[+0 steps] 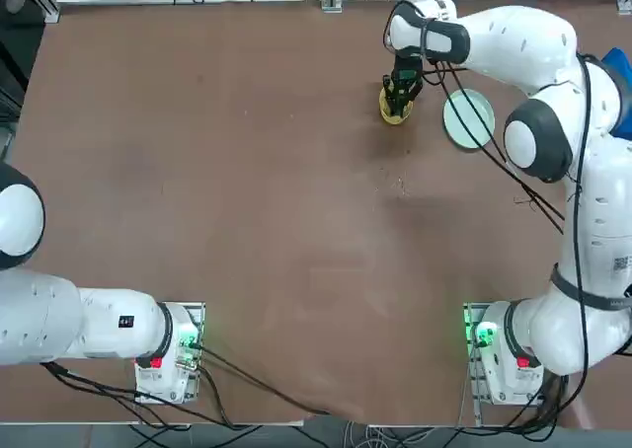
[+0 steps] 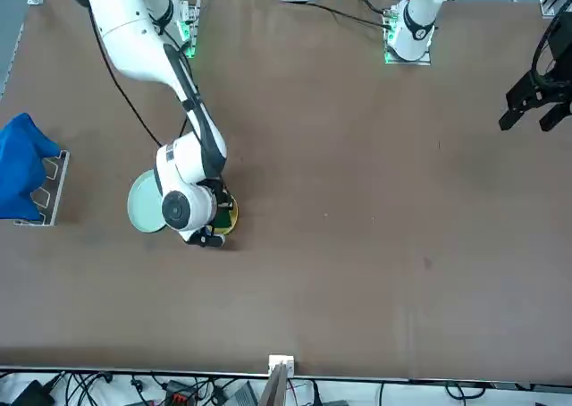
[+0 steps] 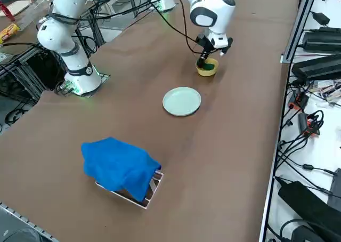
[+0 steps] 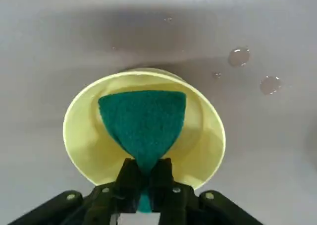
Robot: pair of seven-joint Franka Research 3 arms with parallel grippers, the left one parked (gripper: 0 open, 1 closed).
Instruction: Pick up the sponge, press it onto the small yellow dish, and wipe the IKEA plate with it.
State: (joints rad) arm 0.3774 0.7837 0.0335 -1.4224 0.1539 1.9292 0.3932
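The small yellow dish (image 4: 84, 140) (image 3: 205, 71) sits on the brown table at the far side, also seen under the arm (image 1: 394, 117) (image 2: 229, 218). The sponge (image 4: 143, 118), dark green top showing, lies inside the dish, pinched at one end. My right gripper (image 4: 144, 185) is shut on the sponge, directly over the dish (image 1: 398, 95) (image 3: 209, 58). The IKEA plate (image 1: 468, 118), pale blue-green and round, rests bare on the table just beside the dish (image 3: 181, 101) (image 2: 143, 205), to the robot's right of it.
Water droplets (image 4: 239, 56) dot the table close to the dish. A blue cloth (image 3: 120, 164) lies over a metal holder (image 2: 54, 191) at the robot's right edge of the table. Cables run along the far edge.
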